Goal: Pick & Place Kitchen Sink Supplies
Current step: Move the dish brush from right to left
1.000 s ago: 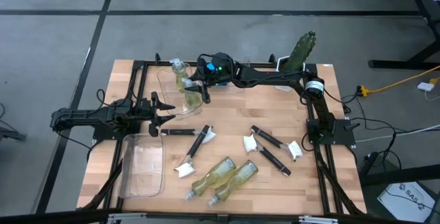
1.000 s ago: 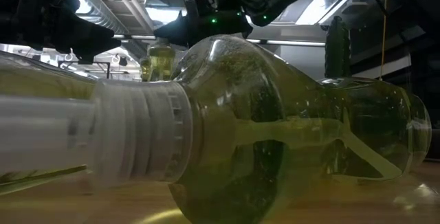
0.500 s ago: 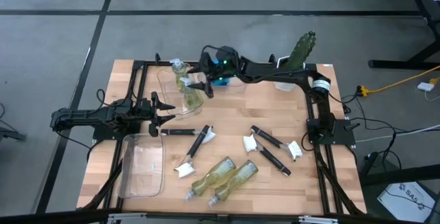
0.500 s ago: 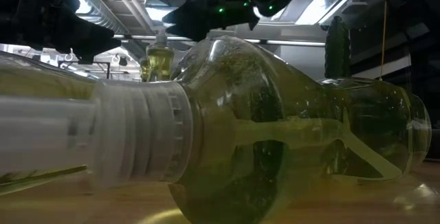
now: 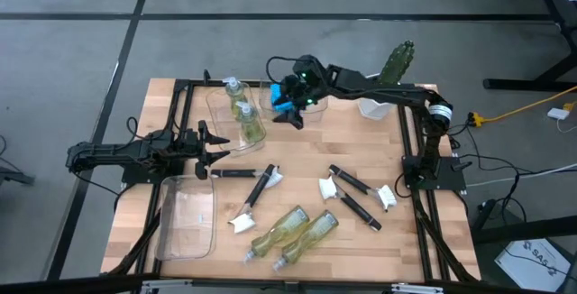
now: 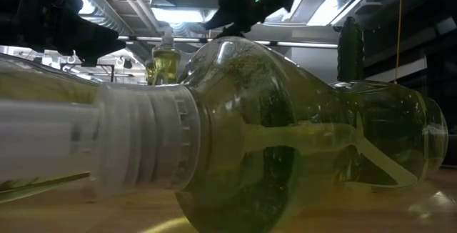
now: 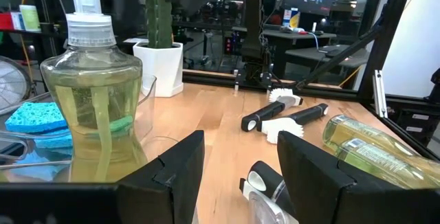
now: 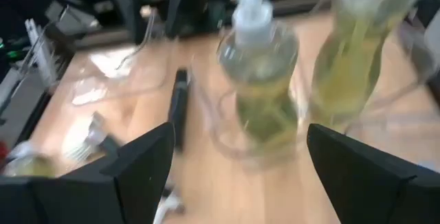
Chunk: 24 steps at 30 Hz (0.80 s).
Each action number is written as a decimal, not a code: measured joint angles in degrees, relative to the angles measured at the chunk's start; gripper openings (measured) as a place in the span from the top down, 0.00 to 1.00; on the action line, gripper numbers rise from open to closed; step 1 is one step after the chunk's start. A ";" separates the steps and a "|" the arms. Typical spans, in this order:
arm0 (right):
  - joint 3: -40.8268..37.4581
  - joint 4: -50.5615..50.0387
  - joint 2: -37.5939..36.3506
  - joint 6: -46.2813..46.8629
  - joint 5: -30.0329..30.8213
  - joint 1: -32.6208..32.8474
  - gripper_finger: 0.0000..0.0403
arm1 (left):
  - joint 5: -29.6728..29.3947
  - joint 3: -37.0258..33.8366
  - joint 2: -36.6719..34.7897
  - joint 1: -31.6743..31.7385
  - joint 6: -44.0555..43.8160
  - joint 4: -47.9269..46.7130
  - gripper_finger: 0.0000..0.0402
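Note:
Two clear pump bottles of yellow-green soap (image 5: 248, 123) (image 5: 233, 88) stand upright in a clear bin (image 5: 216, 114) at the far left. My right gripper (image 5: 293, 116) hangs open just right of them, touching nothing; its wrist view shows both bottles (image 8: 265, 80) (image 8: 357, 52). Blue sponges (image 5: 281, 97) lie under its arm. My left gripper (image 5: 213, 141) waits open at the left, facing the nearer bottle (image 7: 93, 107). Two more bottles (image 5: 281, 228) (image 5: 312, 231) lie on their sides near the front. Several black-handled brushes (image 5: 259, 188) (image 5: 353, 206) lie mid-table.
A second clear bin (image 5: 185, 217) sits at the near left. A cactus in a white pot (image 5: 394, 67) stands at the far right. In the low view a lying bottle (image 6: 285, 140) fills most of the picture. Bare wood lies between the brushes and the far bin.
My right gripper has opened and let go of the nearer soap bottle, which stays upright in the far-left bin. The gripper has then drawn back toward the table's right edge.

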 joint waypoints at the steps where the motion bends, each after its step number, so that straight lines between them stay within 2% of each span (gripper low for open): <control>1: 0.00 -2.29 -0.84 0.18 0.10 0.00 0.19 | -0.01 -0.01 0.00 -0.01 0.00 0.00 0.55; 8: -0.24 -15.63 -6.74 -0.01 3.23 0.00 0.19 | -0.02 -0.01 -0.01 0.01 0.00 0.00 0.55; 11: -3.52 -16.31 -10.42 -1.52 3.23 -0.01 0.19 | 0.00 0.00 0.00 0.00 0.00 0.00 0.55; 15: -13.87 -12.22 -17.81 -0.63 3.04 -0.42 0.19 | -0.01 -0.01 -0.01 0.00 0.00 -0.01 0.55; 24: -44.72 10.49 -40.34 9.17 4.66 -0.42 0.19 | 0.00 -0.01 0.00 -0.01 0.00 0.01 0.55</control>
